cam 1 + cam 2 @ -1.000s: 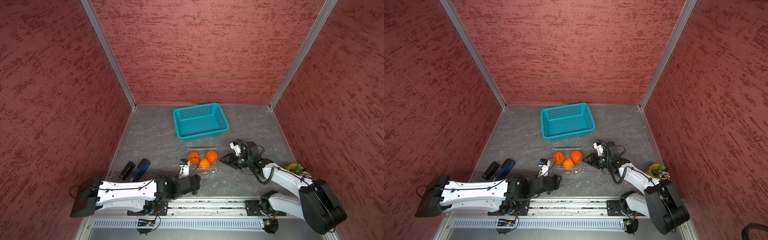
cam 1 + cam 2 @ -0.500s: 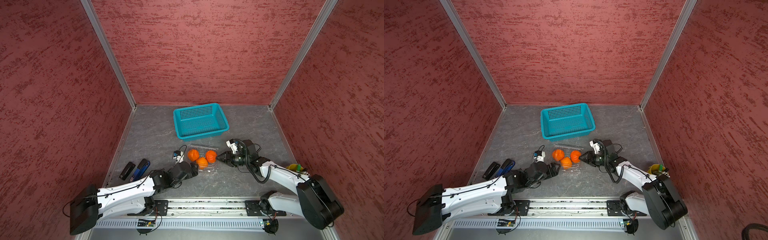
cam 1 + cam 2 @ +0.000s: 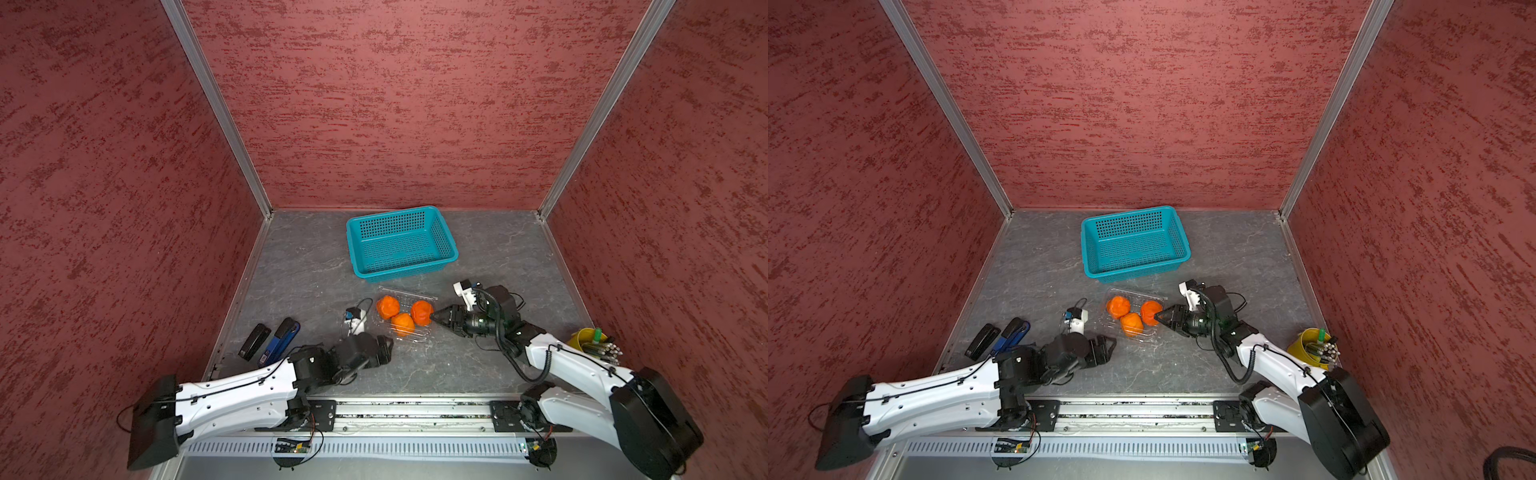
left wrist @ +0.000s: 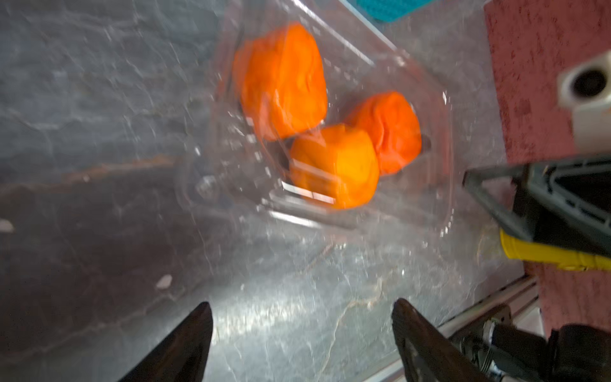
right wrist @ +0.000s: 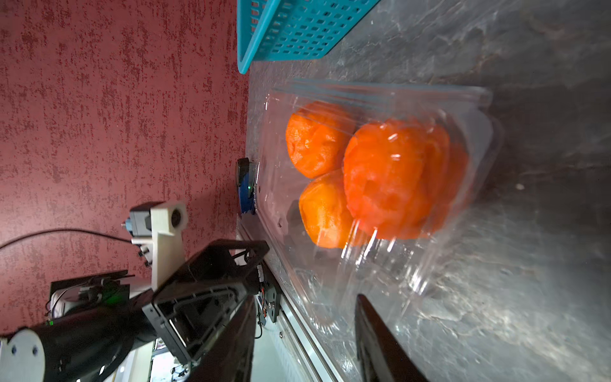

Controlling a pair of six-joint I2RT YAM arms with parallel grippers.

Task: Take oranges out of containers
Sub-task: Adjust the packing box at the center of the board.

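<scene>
Three oranges [image 3: 388,306] [image 3: 422,311] [image 3: 402,324] lie together in the clear plastic container [image 3: 415,337] on the grey table, seen in both top views. My left gripper [image 3: 388,345] sits low just off the container's front left corner. It is open wide and empty, with only bare table between its fingertips [image 4: 201,317]. My right gripper [image 3: 434,318] lies at the container's right end, its tips beside the right-hand orange [image 5: 396,178]. Its jaws stand partly open, turned one above the other, with the container's clear end wall [image 5: 330,297] between them.
A teal perforated basket [image 3: 407,272] stands just behind the container. A black stapler [image 3: 254,340] and a blue one [image 3: 282,338] lie at the front left. A yellow bucket of pens [image 3: 584,338] is at the front right, next to the right arm.
My left gripper has shifted slightly beside the container's front left corner. My right gripper has risen slightly at the container's end. The oranges have barely shifted.
</scene>
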